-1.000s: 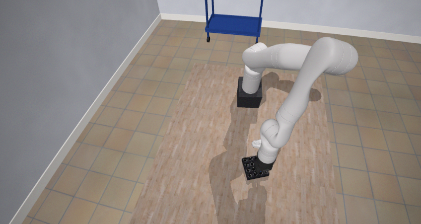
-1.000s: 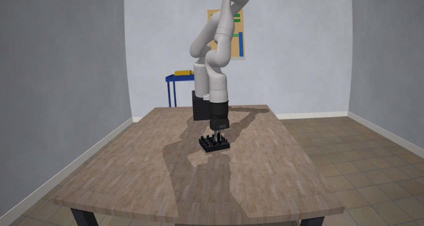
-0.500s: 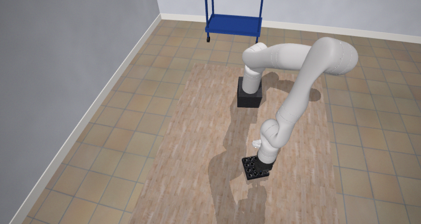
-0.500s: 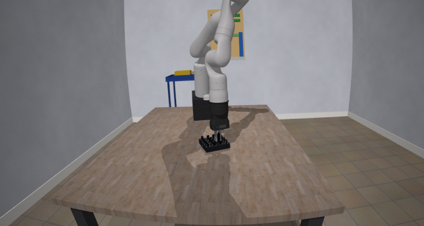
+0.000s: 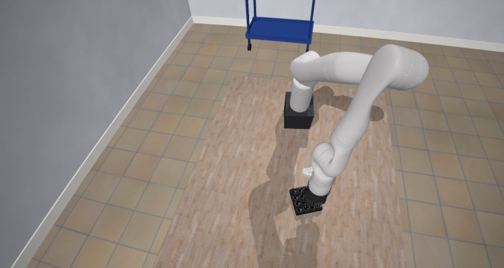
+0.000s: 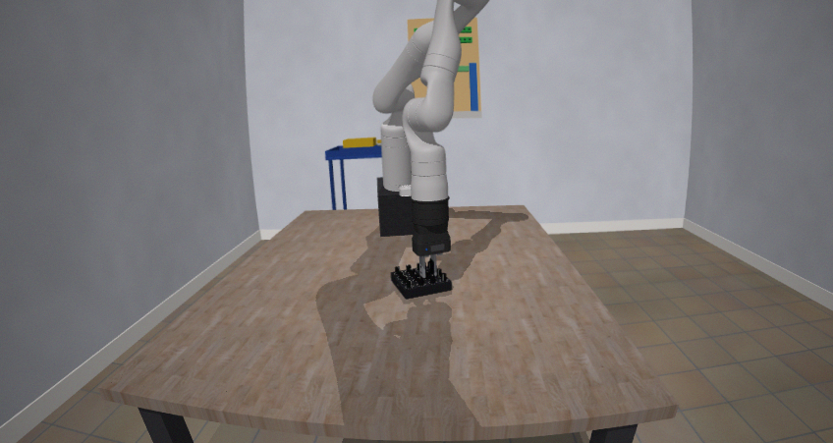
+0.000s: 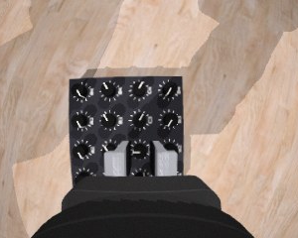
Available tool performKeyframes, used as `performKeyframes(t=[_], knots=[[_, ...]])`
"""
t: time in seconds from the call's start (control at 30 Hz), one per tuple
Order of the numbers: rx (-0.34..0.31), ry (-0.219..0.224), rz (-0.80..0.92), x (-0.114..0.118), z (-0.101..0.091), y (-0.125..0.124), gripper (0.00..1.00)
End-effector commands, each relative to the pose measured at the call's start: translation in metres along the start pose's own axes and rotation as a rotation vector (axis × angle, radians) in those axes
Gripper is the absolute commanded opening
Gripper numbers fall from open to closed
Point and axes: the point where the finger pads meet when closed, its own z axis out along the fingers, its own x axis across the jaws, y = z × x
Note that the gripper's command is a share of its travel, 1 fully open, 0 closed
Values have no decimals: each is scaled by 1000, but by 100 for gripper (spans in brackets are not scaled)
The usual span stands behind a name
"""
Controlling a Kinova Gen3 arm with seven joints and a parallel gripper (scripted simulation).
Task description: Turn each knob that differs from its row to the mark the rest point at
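Observation:
The black knob box (image 5: 307, 212) (image 6: 429, 291) (image 7: 126, 79) stands on the table, its printed names toward the right in the wrist view. My gripper (image 6: 428, 270) (image 7: 140, 153) is open, its two fingers low on either side of knob C2 (image 7: 139, 151), with a gap visible at each side. C2's line points left, toward the rear. Knobs C3 (image 7: 139, 120) and C4 (image 7: 139, 89) both point to the upper right. The visible row B knobs point upper left, D3 (image 7: 169, 120) and D4 (image 7: 168, 90) lower left. Row 1 knobs are mostly hidden by the gripper.
Neighbouring knobs B2 (image 7: 108, 148) and D2 (image 7: 171, 149) are close outside the fingers and partly covered by them. The arm's black base block (image 5: 298, 120) (image 6: 395, 213) stands farther back on the table. A blue cart (image 5: 279, 30) (image 6: 354, 152) stands behind the table.

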Motion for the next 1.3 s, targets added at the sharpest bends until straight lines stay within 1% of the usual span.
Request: performKeyframes(t=[0.0,0.77,0.9,1.2,1.27], knots=[[-1,3,11,1,1,2,46],[0,3,11,1,-1,2,46],[3,3,13,1,-7,-1,46],[3,4,13,1,-31,-1,46],[3,4,13,1,-31,-1,46]])
